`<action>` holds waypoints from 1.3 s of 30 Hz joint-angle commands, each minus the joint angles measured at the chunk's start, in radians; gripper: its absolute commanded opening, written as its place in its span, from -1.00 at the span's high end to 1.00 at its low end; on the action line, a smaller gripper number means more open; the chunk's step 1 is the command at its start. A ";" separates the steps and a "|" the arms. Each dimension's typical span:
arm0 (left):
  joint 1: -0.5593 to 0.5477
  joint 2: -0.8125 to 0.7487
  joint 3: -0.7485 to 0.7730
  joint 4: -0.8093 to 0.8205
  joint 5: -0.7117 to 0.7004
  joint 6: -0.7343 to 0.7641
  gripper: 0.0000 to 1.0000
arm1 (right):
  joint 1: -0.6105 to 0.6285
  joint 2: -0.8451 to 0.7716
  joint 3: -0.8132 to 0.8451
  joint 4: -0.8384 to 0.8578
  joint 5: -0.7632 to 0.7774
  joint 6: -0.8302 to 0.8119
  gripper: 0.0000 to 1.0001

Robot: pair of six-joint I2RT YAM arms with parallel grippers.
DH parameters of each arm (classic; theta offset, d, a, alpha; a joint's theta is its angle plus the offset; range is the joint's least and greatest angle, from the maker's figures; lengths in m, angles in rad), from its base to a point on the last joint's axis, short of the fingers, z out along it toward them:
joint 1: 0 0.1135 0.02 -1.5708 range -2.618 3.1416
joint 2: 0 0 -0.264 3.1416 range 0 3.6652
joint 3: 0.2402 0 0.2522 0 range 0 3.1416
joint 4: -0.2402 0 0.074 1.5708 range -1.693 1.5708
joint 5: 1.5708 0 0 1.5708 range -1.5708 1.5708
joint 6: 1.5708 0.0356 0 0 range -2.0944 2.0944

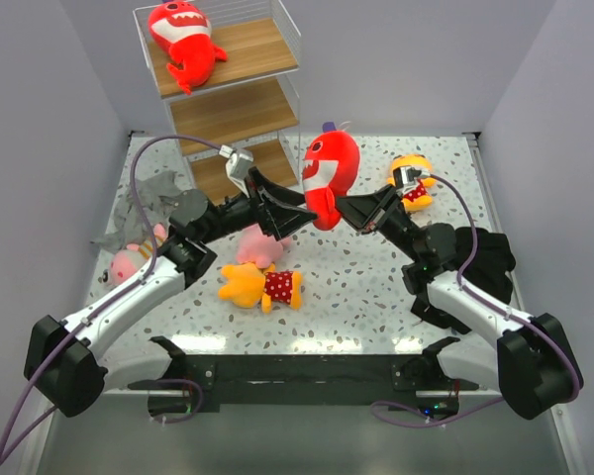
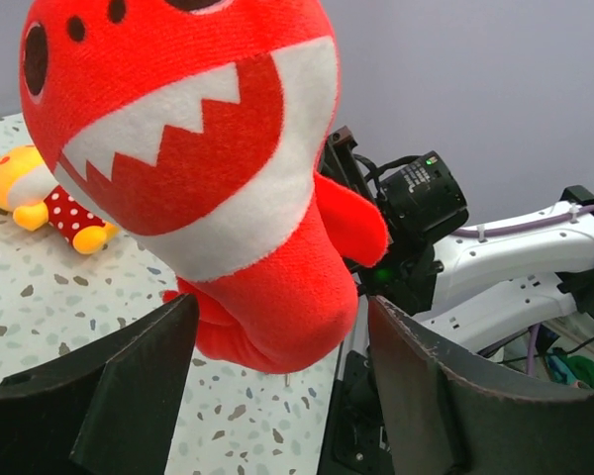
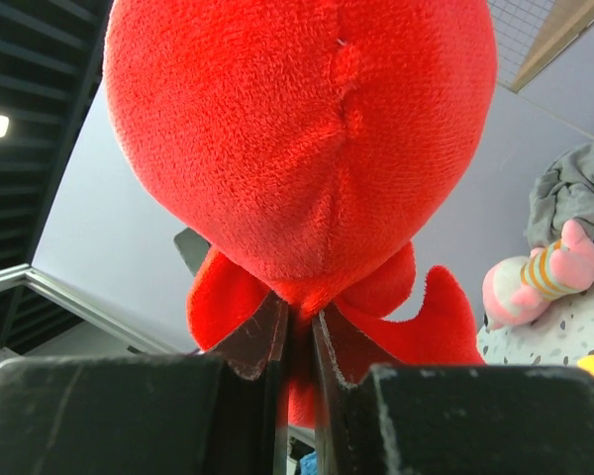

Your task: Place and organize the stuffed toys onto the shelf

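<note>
A red shark [image 1: 329, 176] hangs in mid-air over the table centre, upright. My right gripper [image 1: 348, 211] is shut on a fold at its lower back, as the right wrist view shows [image 3: 297, 336] under the shark [image 3: 307, 129]. My left gripper [image 1: 295, 210] is open, its fingers either side of the shark's lower body [image 2: 267, 317] without touching it. The other red shark [image 1: 183, 42] lies on the top board of the shelf [image 1: 240, 111]. On the table lie two yellow polka-dot toys [image 1: 262, 285] [image 1: 413, 183] and two pink toys [image 1: 260, 243] [image 1: 129, 261].
A grey cloth [image 1: 148, 196] lies at the left by the shelf's foot. The shelf's middle and bottom boards hold nothing. Grey walls close in the speckled table [image 1: 356, 307] on three sides. The right arm [image 2: 426, 213] is close in front of my left gripper.
</note>
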 commanded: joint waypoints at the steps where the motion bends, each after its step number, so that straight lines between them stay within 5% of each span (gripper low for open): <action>1: -0.015 0.016 0.049 -0.031 -0.050 0.083 -0.44 | -0.001 -0.034 0.002 0.046 0.013 -0.001 0.78; 7: -0.018 0.015 0.041 -0.010 -0.042 0.088 -0.27 | 0.001 -0.047 0.002 0.029 0.019 -0.006 0.78; 10: -0.021 0.018 0.041 0.027 -0.018 0.074 0.10 | 0.002 -0.050 0.001 0.015 0.021 -0.015 0.71; 14: -0.024 0.022 0.046 0.044 -0.001 0.051 1.00 | 0.001 -0.056 -0.010 0.003 0.030 -0.021 0.50; 21: -0.024 0.001 0.073 -0.025 -0.033 0.085 1.00 | 0.001 -0.103 -0.024 -0.069 0.047 -0.073 -0.27; 28: -0.024 -0.034 0.219 -0.351 -0.185 0.239 1.00 | 0.001 -0.238 -0.002 -0.359 0.070 -0.234 -0.97; 39: -0.024 0.096 0.752 -0.888 -0.580 0.517 1.00 | 0.001 -0.497 0.149 -0.962 0.194 -0.538 -0.97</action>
